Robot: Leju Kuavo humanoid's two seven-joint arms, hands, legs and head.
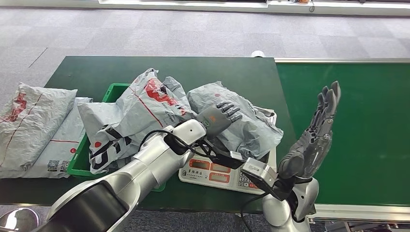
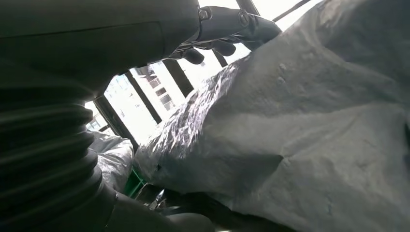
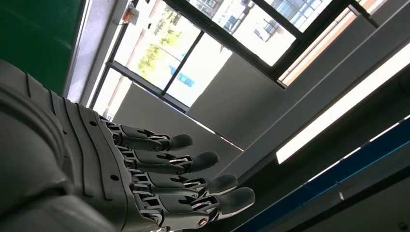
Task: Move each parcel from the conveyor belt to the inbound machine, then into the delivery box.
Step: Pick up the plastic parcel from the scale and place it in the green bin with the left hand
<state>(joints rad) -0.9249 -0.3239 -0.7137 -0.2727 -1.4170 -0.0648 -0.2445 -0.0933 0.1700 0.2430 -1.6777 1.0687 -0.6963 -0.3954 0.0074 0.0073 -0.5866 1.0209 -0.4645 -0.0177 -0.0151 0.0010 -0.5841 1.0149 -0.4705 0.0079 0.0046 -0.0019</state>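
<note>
The head view looks forward and down from high on the robot onto the desk (image 1: 232,72), both arms entering from the near edge. The left wrist view sits very close behind the left hand (image 2: 227,29), facing along a grey parcel (image 2: 314,145) toward bright windows; this parcel (image 1: 241,116) and left hand (image 1: 220,117) also show from the head. The right wrist view looks upward past the right hand (image 3: 154,179) to windows and ceiling; the head view shares that right hand (image 1: 314,140).

my head view is evenly bright and sharp, with soft shadows. in my left wrist view the windows (image 2: 145,104) are blown out, and my hand (image 2: 72,72) is dark and blurred. my right wrist view is backlit.
</note>
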